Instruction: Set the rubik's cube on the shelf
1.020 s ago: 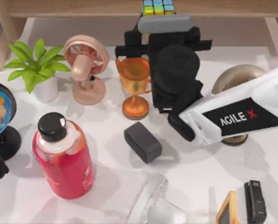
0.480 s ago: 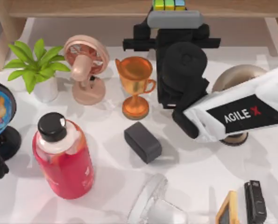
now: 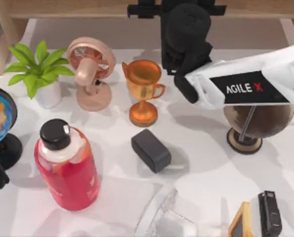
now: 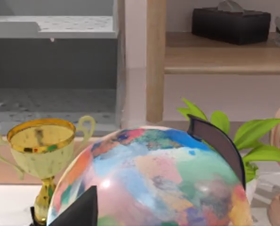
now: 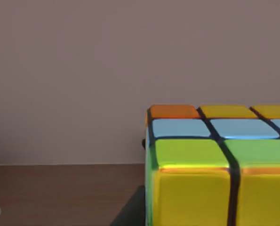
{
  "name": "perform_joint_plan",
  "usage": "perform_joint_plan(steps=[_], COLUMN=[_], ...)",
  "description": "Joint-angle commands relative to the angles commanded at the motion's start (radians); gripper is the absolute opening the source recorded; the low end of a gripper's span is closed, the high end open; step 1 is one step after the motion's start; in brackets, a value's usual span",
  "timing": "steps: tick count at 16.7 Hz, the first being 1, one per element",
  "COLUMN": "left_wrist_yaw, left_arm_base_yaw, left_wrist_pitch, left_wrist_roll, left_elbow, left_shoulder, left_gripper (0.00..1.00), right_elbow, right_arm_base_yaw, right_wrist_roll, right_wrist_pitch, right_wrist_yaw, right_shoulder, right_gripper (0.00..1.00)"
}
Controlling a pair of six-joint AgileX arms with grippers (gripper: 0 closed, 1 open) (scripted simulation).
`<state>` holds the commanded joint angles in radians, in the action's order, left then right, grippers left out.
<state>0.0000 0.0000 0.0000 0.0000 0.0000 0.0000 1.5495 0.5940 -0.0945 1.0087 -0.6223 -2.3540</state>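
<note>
Though cube-bearing, right gripper [image 3: 176,6] (fingers cropped).

— Can you read any words here?

— Yes. You can read "AGILE X" on the right arm [image 3: 245,89]. The letters are white, the X is red, and they sit on a black patch on the white arm.

— Any other words or numbers?

— No. You cannot read any on the other things.
</note>
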Motion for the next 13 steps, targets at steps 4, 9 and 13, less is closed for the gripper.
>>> perform_joint_plan(steps=[4, 9, 13], left_wrist_yaw=[0.0, 0.0, 0.0], left_arm_base_yaw=[0.0, 0.0, 0.0], left_wrist_pitch=[0.0, 0.0, 0.0], left_wrist_roll=[0.0, 0.0, 0.0], left_elbow=[0.0, 0.0, 0.0], left_shoulder=[0.0, 0.0, 0.0], left_gripper=[1.0, 1.0, 1.0], right_elbow=[0.111, 0.113, 0.113], right_arm_base_yaw=[-0.039, -0.039, -0.039], right_wrist_roll=[0.01, 0.01, 0.01], right_wrist_pitch=[-0.078, -0.08, -0.08], right_wrist_yaw=[0.036, 0.037, 0.037], right_shoulder=[-0.067, -0.069, -0.069], right_gripper=[0.0, 0.08, 0.38])
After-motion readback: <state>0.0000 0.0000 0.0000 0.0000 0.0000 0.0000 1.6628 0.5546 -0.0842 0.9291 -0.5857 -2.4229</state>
